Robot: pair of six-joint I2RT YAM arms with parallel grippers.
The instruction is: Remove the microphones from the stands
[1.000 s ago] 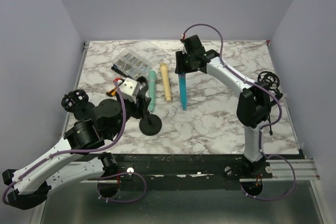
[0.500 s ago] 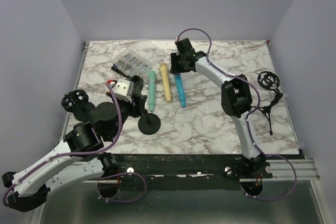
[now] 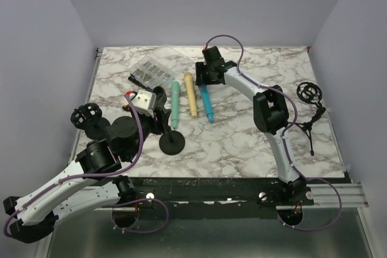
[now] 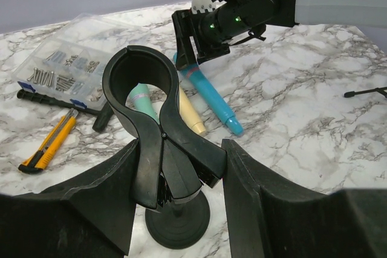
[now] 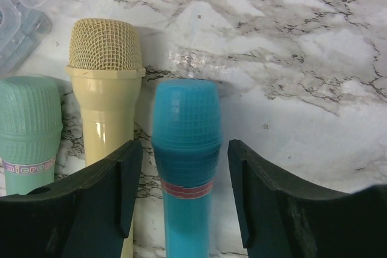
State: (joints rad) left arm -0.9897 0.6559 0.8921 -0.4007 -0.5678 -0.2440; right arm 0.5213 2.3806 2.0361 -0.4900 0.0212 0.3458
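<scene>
The black stand point(image 3: 173, 144) is left of centre; its spring clip point(image 4: 151, 107) has an empty ring. My left gripper point(image 3: 158, 116) is shut on the clip's two handles point(image 4: 178, 161). The blue microphone point(image 3: 207, 104) lies flat on the marble beside a yellow microphone point(image 3: 191, 95) and a green one point(image 3: 174, 104). My right gripper point(image 3: 205, 80) is open, with a finger on each side of the blue microphone's head point(image 5: 184, 113) and gaps on both sides; its tips point(image 5: 181, 149) are low over the table. The yellow point(image 5: 106, 89) and green point(image 5: 27, 125) microphones lie to its left.
A clear box of screws point(image 3: 151, 72), a yellow utility knife point(image 4: 51, 143) and a black-handled tool point(image 4: 54, 98) lie at the back left. A black shock mount point(image 3: 84, 116) stands at the left edge, and a tripod stand with a shock mount point(image 3: 309, 95) at the right edge.
My right gripper moved left with the blue microphone, which now lies closer to the yellow one. My left gripper stayed on the stand's clip, shifting slightly.
</scene>
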